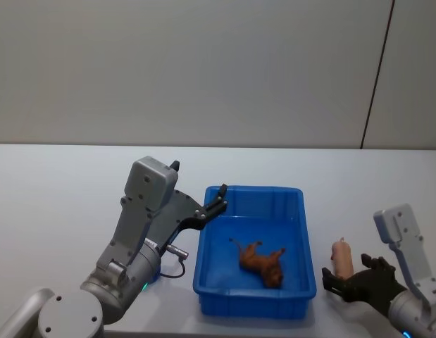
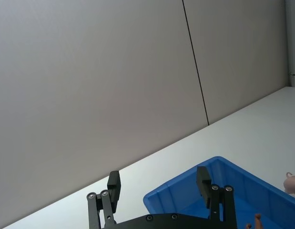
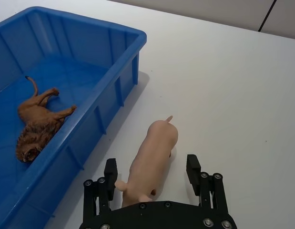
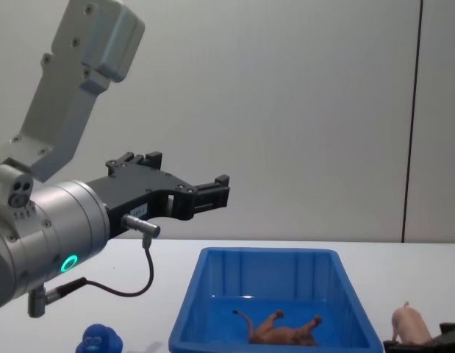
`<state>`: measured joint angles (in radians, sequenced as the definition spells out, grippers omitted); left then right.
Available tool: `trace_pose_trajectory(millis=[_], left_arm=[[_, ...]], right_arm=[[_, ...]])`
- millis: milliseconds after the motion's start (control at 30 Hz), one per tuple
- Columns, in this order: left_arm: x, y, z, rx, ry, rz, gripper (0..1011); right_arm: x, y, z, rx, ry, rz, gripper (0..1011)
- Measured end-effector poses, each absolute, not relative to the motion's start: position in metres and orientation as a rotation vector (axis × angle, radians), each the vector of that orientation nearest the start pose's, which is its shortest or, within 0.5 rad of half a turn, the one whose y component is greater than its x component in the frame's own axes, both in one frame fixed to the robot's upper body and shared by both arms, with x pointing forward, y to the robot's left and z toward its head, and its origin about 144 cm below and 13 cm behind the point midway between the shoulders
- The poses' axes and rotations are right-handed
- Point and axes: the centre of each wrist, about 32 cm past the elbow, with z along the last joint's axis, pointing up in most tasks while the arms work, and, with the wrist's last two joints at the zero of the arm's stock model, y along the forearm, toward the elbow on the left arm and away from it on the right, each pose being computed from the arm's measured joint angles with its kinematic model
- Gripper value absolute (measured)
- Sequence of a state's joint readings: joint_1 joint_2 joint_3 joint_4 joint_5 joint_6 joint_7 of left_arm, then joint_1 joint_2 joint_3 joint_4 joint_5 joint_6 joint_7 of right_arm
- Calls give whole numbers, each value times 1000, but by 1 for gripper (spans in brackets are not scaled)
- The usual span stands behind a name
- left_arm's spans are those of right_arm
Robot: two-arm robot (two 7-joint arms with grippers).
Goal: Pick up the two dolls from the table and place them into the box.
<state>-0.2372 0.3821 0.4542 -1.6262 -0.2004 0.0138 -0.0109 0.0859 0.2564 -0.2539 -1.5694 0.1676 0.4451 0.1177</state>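
No text, brand, number or sign can be read in any view. The blue box has plain walls, and the left arm's grey housing carries a glowing green ring, unlettered.

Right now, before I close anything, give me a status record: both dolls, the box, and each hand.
brown doll: lying on its side inside the box
pink pig doll: on the table, just right of the box, outside it
box: blue, on the table, holds one doll
left hand: open, empty, raised above the box's left rim
right hand: open, low, a finger on either side of the pink pig doll
left to do: pink pig doll into box
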Motion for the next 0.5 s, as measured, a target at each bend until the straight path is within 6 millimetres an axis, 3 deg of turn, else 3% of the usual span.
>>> trace_pose_trajectory(millis=[333, 367, 500], left_arm=[[492, 198, 1204, 61, -268, 1124, 1002], [492, 198, 1204, 61, -268, 1124, 1002], [492, 198, 1204, 61, -268, 1124, 1002]], right_arm=[[474, -222, 1154, -419, 233, -1220, 676], [474, -222, 1154, -419, 234, -1223, 603], [473, -222, 1154, -417, 237, -1232, 486]])
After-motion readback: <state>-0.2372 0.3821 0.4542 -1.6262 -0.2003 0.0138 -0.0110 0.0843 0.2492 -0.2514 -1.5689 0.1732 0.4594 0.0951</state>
